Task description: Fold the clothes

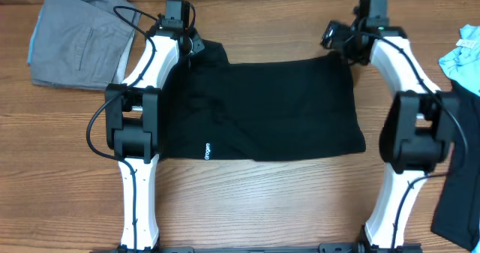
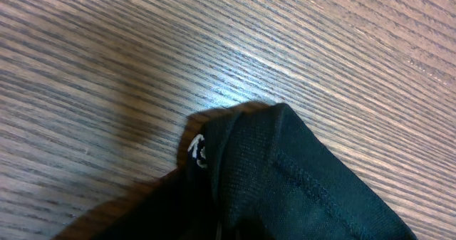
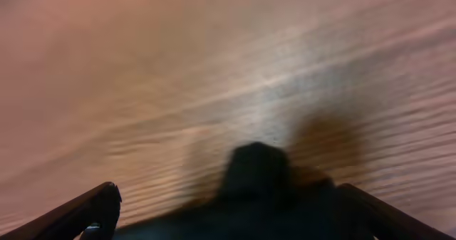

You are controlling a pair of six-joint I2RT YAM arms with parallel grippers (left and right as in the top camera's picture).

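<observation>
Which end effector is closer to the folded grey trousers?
Left. The left end effector is at the corner of the black garment nearest the folded grey trousers; the right end effector is across the garment.

Brown wood-grain table (image 1: pixel 255 208), grain running side to side, a bright sheen in both wrist views.

Overhead view: bright, even light from above, sharp except for the blurred right arm; the black garment (image 1: pixel 262 110) reads as a near-featureless dark mass.
Left wrist view: crisp wood grain, white glare streak on the tabletop (image 2: pixel 235 90) above the cloth.
Right wrist view: heavily blurred, warm cast, pale central glare, soft dark shadow.
</observation>
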